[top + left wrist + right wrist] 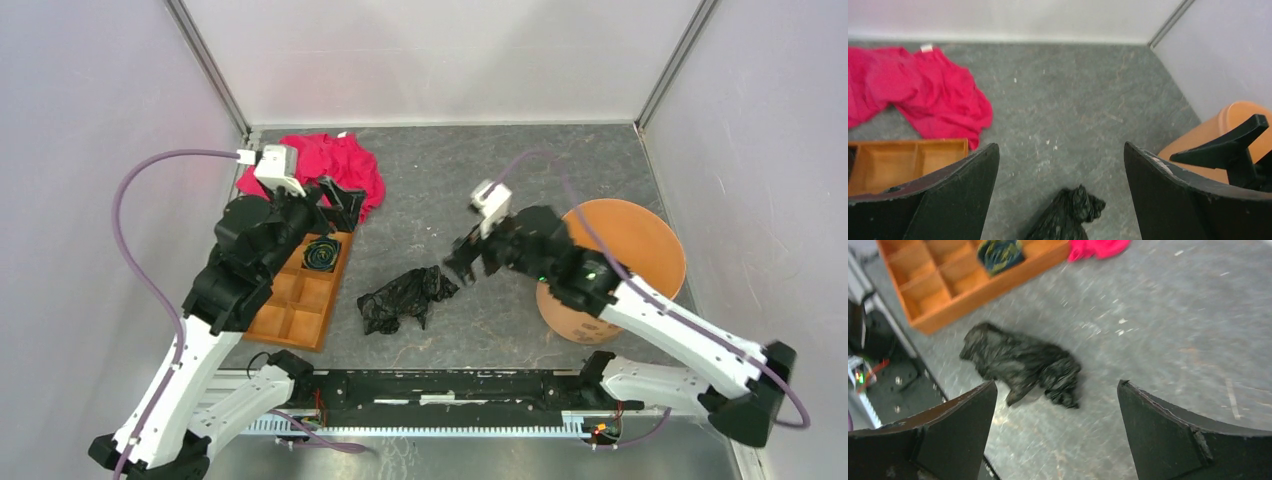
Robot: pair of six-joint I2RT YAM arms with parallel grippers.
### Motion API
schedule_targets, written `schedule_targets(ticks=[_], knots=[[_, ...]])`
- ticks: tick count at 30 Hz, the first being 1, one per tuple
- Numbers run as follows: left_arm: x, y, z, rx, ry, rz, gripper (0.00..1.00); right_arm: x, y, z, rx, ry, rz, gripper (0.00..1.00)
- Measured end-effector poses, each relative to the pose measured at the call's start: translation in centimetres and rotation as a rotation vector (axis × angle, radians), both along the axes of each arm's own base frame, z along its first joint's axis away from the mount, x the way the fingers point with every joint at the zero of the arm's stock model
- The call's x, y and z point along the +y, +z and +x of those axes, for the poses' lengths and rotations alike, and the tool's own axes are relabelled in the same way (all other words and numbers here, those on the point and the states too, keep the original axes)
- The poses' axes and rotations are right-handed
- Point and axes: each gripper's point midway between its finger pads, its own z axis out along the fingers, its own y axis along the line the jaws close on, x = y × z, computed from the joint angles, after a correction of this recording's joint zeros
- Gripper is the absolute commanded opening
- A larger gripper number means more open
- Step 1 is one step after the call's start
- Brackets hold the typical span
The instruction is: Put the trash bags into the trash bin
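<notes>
Right wrist: right gripper [1056, 384] spread wide, empty, bag [1020, 362] just beyond its jaws; left gripper [1061, 146] likewise released, empty.

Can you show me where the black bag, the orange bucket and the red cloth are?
black trash bag [405, 298], top view, middle of the crumpled heap.
orange bucket [562, 318], top view, its near side wall.
red cloth [345, 165], top view, middle of the bunched fabric.

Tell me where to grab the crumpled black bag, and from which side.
Pinch the black bag at its bunched right end, coming down from above with the open right gripper beside it. It lies low and crumpled on the table, so raised folds likely grip best.
</notes>
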Motion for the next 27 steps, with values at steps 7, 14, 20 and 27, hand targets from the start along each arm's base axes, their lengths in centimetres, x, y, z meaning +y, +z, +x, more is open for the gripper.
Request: schedule_targets(ticks=[7,14,20,27], knots=[[-2.5,-12.1,-0.2,0.292,-0.096,0.044,1.0,3.4,-12.3,-3.8,0.157,0.095,-0.223,0.98],[-2.6,-24.1,-3.7,0.648,-0.08,0.026,0.97,2.1,-20.2,-3.9,0.26,0.031,-0.356,0.77],[-2.7,-26.8,-5.4,0.732,-0.05,-0.069,0.89,4.8,-20.3,-3.5,0.274,0.044,-0.247,0.78],[-4.0,-30.3,-7.0,0.844,-0.08,-0.161,0.41,7.1,-19.9,-5.2,0.292,0.108,-0.158,0.8]])
